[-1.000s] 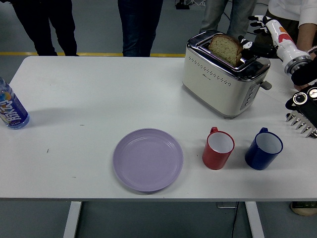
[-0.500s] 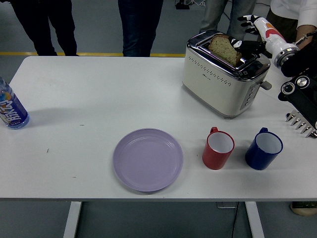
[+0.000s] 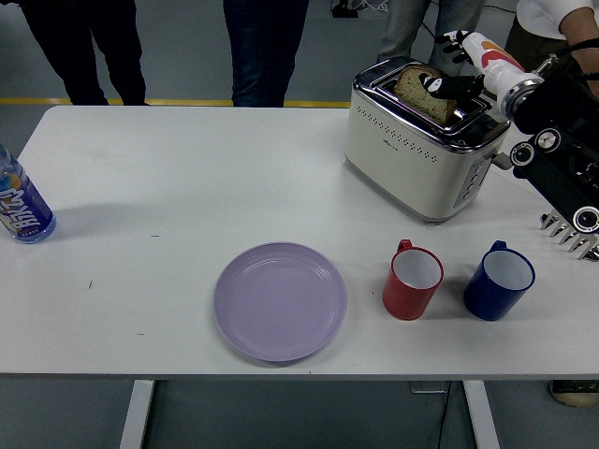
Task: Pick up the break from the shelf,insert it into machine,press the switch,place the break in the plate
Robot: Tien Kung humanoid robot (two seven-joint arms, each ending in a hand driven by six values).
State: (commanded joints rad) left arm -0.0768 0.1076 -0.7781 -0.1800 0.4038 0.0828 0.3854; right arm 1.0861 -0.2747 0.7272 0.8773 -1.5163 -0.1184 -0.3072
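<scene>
A slice of brown bread (image 3: 419, 90) stands in the slot of the cream and chrome toaster (image 3: 412, 150) at the back right of the table, its top half sticking out. My right hand (image 3: 456, 82) reaches in from the right edge, just above the toaster's top. Its black fingers (image 3: 447, 86) are spread, and they lie against the upper right edge of the slice without closing round it. The toaster's lever (image 3: 504, 161) sits on its right end. A lilac plate (image 3: 279, 299) with nothing on it lies at the front centre. The left arm is out of view.
A red mug (image 3: 412, 279) and a blue mug (image 3: 498, 280) stand right of the plate. A metal rack (image 3: 571, 234) pokes in at the right edge. A water bottle (image 3: 21, 206) stands at the far left. Several people stand behind the table.
My right hand has moved left and slightly down from beside the toaster's right end to the top of the bread. The bread and the other things have stayed put.
</scene>
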